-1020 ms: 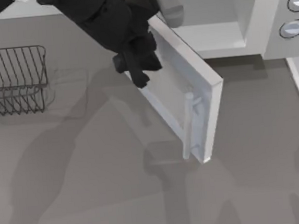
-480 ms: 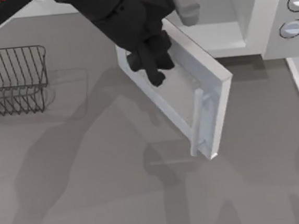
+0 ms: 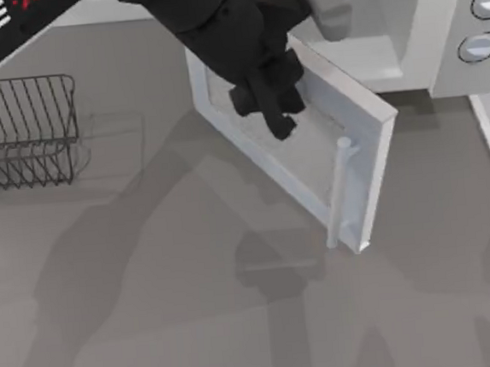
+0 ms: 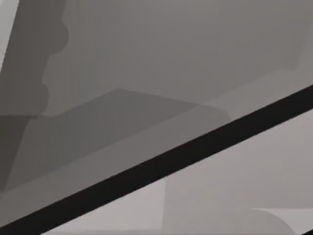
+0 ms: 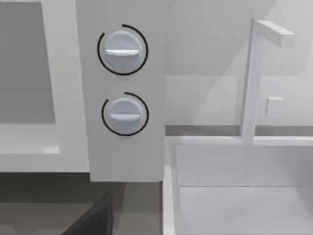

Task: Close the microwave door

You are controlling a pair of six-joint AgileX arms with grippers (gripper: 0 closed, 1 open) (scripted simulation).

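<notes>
With its fingers' state impossible to tell, the left gripper [image 3: 281, 122] should push flat against the half-open microwave door [image 3: 311, 156], sweeping toward the microwave [image 3: 452, 45].

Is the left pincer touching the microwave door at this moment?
Cannot tell. In the top view the left pincer overlaps the microwave door, but from above neither contact nor a gap shows plainly.

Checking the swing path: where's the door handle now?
In the top view, the handle stands at the door's free edge, right of centre, below the microwave cavity, right of the left tool.
</notes>
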